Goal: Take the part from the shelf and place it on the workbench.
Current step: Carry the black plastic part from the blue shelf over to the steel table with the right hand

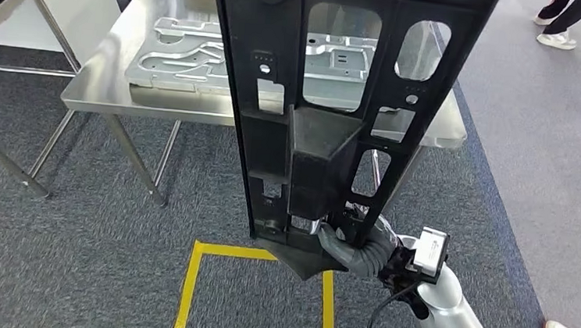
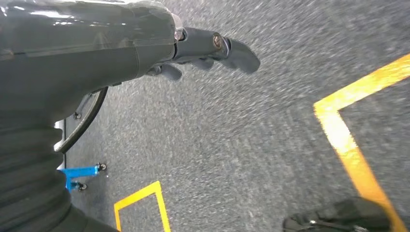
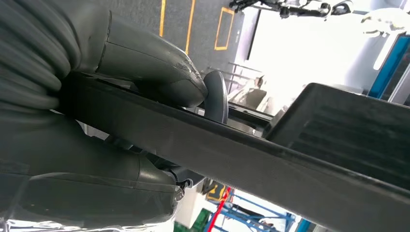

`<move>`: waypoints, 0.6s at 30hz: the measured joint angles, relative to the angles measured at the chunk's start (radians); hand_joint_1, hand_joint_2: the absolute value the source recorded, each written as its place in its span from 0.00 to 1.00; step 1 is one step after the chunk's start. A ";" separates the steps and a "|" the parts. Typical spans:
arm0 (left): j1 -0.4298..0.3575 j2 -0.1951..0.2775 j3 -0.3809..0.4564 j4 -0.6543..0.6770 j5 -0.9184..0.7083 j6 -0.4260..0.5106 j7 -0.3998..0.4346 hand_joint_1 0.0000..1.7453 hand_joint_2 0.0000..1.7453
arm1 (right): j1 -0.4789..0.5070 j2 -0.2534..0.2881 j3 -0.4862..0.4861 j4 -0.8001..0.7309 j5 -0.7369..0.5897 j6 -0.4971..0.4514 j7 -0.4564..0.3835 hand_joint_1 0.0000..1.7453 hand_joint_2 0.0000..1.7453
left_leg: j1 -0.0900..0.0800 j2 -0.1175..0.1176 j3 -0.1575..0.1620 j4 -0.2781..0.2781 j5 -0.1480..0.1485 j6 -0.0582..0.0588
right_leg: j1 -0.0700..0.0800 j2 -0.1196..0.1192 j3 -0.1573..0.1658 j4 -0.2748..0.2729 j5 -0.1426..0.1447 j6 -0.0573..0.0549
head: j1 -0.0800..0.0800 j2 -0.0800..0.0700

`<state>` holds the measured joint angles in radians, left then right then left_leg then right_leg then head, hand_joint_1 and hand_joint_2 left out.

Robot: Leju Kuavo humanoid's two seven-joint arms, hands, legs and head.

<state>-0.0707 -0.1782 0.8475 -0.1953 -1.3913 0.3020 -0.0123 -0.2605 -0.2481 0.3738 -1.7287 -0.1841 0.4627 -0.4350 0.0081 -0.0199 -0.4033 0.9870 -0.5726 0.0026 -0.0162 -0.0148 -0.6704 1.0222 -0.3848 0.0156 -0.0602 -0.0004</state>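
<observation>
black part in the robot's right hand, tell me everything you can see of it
The black part is a long, flat frame that looks like moulded plastic, matt, with many cut-out windows, small holes and a raised boxy block near its middle. It stands almost upright in the head view, leaning a little. The right robot hand grips its lower end, with the thumb pressed on one face. It hangs over grey carpet, short of the steel table; it is not resting on anything.

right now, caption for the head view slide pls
Right robot hand holds a black part upright before the steel workbench with a metal panel.
</observation>
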 joint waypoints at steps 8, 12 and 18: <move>-0.003 0.000 0.000 0.000 0.000 -0.001 -0.001 0.00 1.00 | -0.006 -0.011 0.002 -0.001 -0.002 0.003 -0.003 1.00 1.00 | 0.003 0.009 -0.253 0.298 -0.105 -0.018 | 0.007 0.009 0.119 -0.011 -0.091 -0.037 | 0.000 0.000; 0.009 0.001 0.000 0.000 0.000 -0.002 -0.001 0.00 1.00 | -0.006 -0.011 0.004 0.002 -0.003 0.005 -0.004 1.00 1.00 | -0.009 0.007 -0.266 0.116 0.049 0.007 | 0.012 0.014 0.188 -0.012 -0.148 -0.031 | 0.000 0.000; 0.004 0.001 0.000 0.000 -0.001 -0.002 -0.001 0.00 1.00 | -0.013 -0.010 0.005 0.000 -0.008 0.009 -0.007 1.00 1.00 | -0.008 -0.002 -0.188 0.043 0.132 0.040 | 0.013 0.021 0.182 0.110 -0.140 0.004 | 0.000 0.000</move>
<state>-0.0665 -0.1775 0.8476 -0.1957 -1.3919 0.3000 -0.0130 -0.2740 -0.2585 0.3789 -1.7287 -0.1921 0.4721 -0.4418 0.0002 -0.0220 -0.5917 1.0304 -0.4404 0.0427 -0.0030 0.0065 -0.4889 1.1325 -0.5249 0.0197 -0.0601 -0.0004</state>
